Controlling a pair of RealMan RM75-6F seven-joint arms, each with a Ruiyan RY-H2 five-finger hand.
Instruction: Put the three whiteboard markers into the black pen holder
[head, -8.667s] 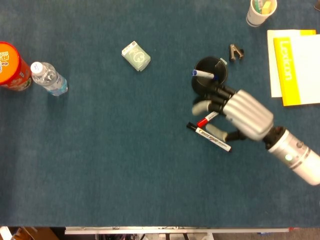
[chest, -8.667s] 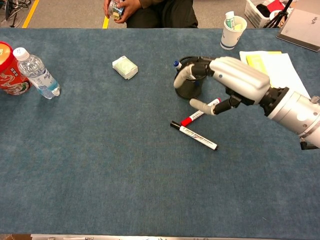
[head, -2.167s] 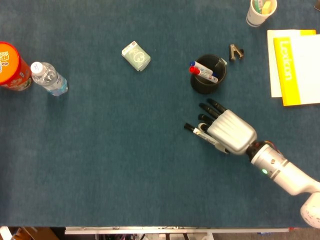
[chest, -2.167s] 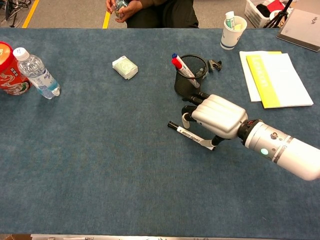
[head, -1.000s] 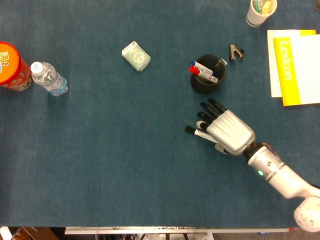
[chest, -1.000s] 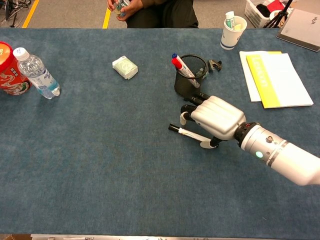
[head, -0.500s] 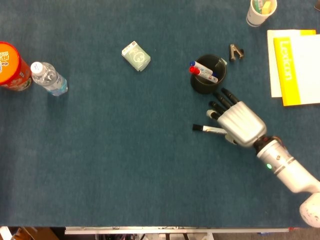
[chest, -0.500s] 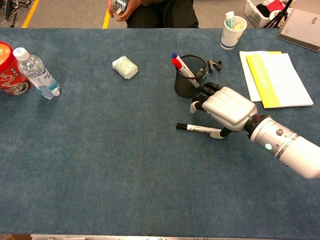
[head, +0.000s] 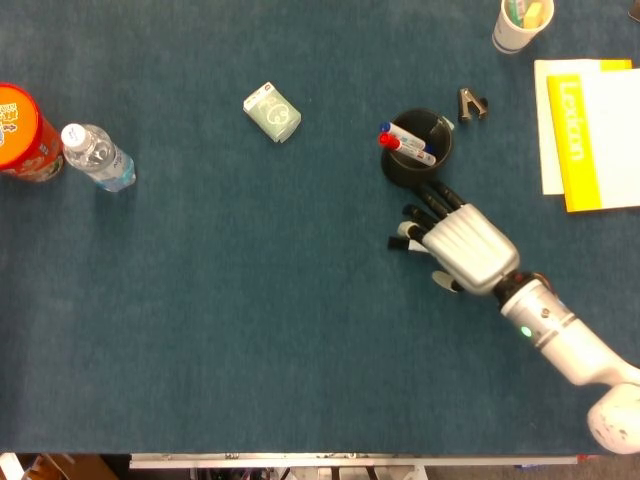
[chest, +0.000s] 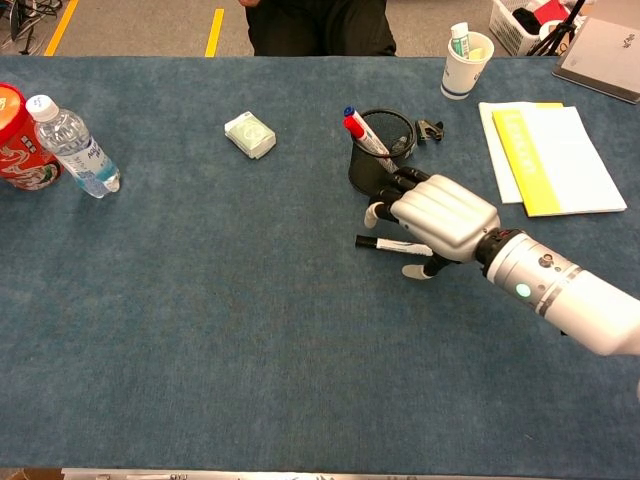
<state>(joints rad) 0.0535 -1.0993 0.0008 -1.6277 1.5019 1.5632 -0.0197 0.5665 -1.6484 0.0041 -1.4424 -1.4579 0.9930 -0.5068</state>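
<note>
At the left edge of the blue table (head: 250, 330) stood an orange canister (head: 25, 132) with a water bottle (head: 97, 157) just beside it, and farther along toward the far edge lay a small pale packet (head: 272, 111). Right of the middle stood the black pen holder (head: 417, 149), holding two markers — a blue-capped marker (head: 408, 134) and a red-capped marker (chest: 366, 139) — both leaning toward the left. Just on the near side of the holder, the right hand (head: 462, 247) was held palm-down over the black marker (chest: 385, 243), not gripping its white barrel between thumb and fingers, and the black-capped end stuck out to the left; the marker rested on the cloth. A binder clip (head: 471, 103) lay just right of the holder, a paper cup (head: 522, 24) stood near the far right corner, and a yellow booklet (head: 590, 135) lay on white paper at the right edge.
</note>
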